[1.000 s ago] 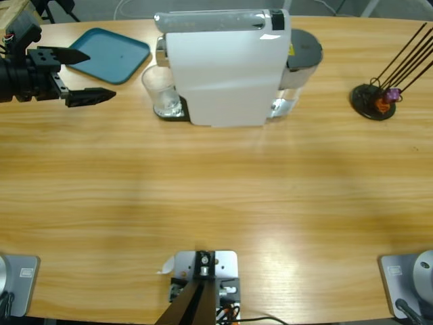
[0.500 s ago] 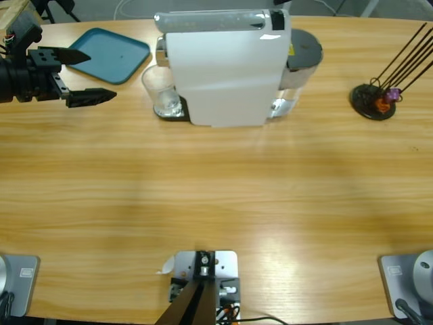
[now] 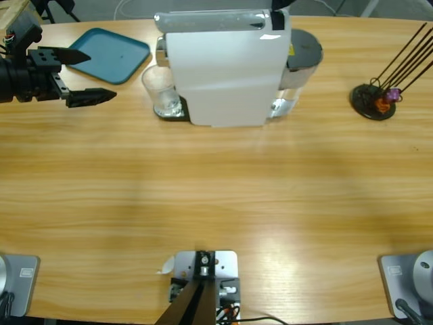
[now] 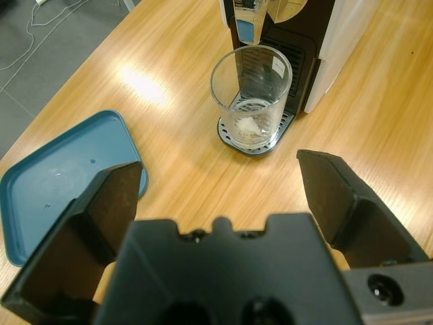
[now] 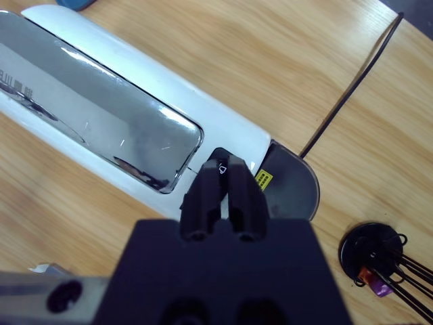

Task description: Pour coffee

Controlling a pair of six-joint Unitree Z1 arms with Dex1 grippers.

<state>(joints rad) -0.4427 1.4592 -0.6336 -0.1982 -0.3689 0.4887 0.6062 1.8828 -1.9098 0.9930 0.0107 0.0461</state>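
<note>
The left gripper (image 4: pixel 220 196) fills the bottom of the left wrist view with its jaws spread wide and nothing between them; in the high view it (image 3: pixel 80 76) comes in from the left edge, hovering over the table (image 3: pixel 216 196) at the near corner of a teal tray (image 3: pixel 108 54). Straight ahead of those parted jaws, apart from them, stands a clear glass (image 4: pixel 251 95) upright on the round metal drip grate (image 4: pixel 256 139) at the front of the white coffee machine (image 3: pixel 226 68); in the high view the glass (image 3: pixel 160 89) sits just beside the machine's left face, between the tray and the machine body. Only a faint pale film shows at the bottom of the glass, so whether any coffee is in it cannot be told. Above the glass the machine's spout (image 4: pixel 249 17) hangs over the rim. The right gripper (image 5: pixel 223 183) has its jaws pressed together, gripping nothing, their tips resting at a small button on the machine's top just beyond the silver lever (image 5: pixel 95 118) and beside the yellow label near the grey water tank lid (image 5: pixel 291 186). Farther off, at the table's right end, a black capsule stand (image 3: pixel 373 100) with thin wire rods holds a few small coloured capsules (image 3: pixel 388 96).
</note>
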